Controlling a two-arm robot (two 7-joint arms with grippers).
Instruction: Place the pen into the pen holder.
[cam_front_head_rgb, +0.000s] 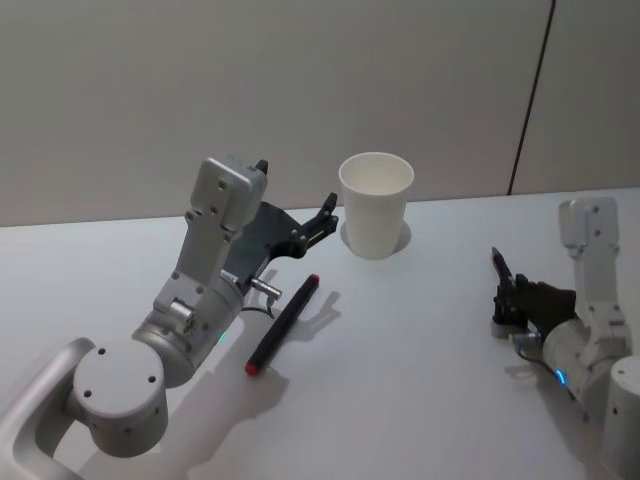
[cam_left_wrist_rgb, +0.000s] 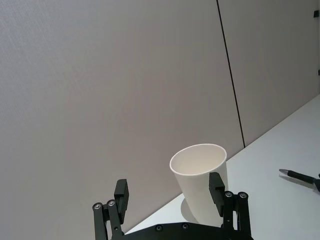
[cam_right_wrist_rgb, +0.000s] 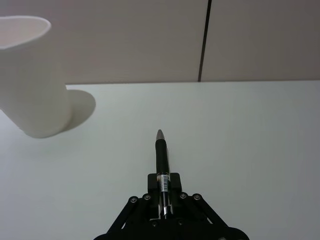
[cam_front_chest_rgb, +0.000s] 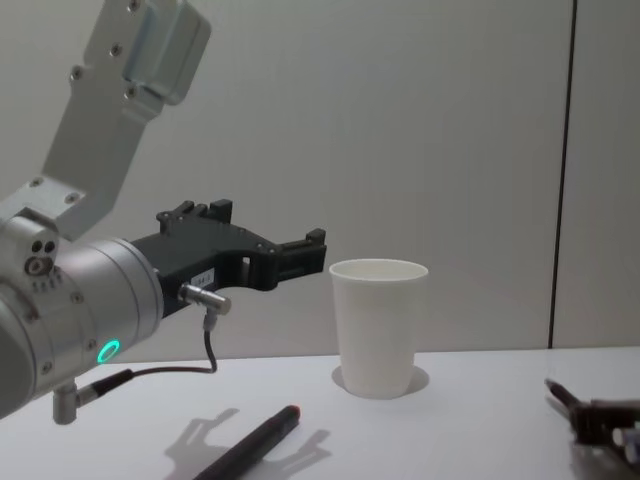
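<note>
On the right side of the matte white table (cam_front_head_rgb: 430, 390), the right gripper (cam_front_head_rgb: 508, 300) sits low near the surface. Its jaws are closed on the slim black plastic pen (cam_right_wrist_rgb: 161, 159), whose silvery cone tip sticks forward of them. The pen holder (cam_front_head_rgb: 375, 205), a plain white tapered paper cup with a rolled rim, stands upright at back centre, well apart from that gripper. The left gripper (cam_front_head_rgb: 325, 215) hovers raised just beside the cup's rim, fingers (cam_left_wrist_rgb: 216, 187) spread wide, holding nothing. A second pen (cam_front_head_rgb: 285, 322), thicker, with a black barrel and red ends, lies flat on the table below the left arm.

Step in hand, my read: carry the gripped pen to the cup.
- Lift first, then rotate the wrist so the tip points down before crossing the rim.
- Come in over the centre of the mouth and release only once most of the barrel is inside.
- The cup is thin paper, looks empty and has a narrow base, so a sideways nudge on the rim will likely tip or slide it.
- The barrel looks smooth and hard and may swivel in the pads during reorientation, so go slow.
- Keep clear of the left gripper at the rim.
</note>
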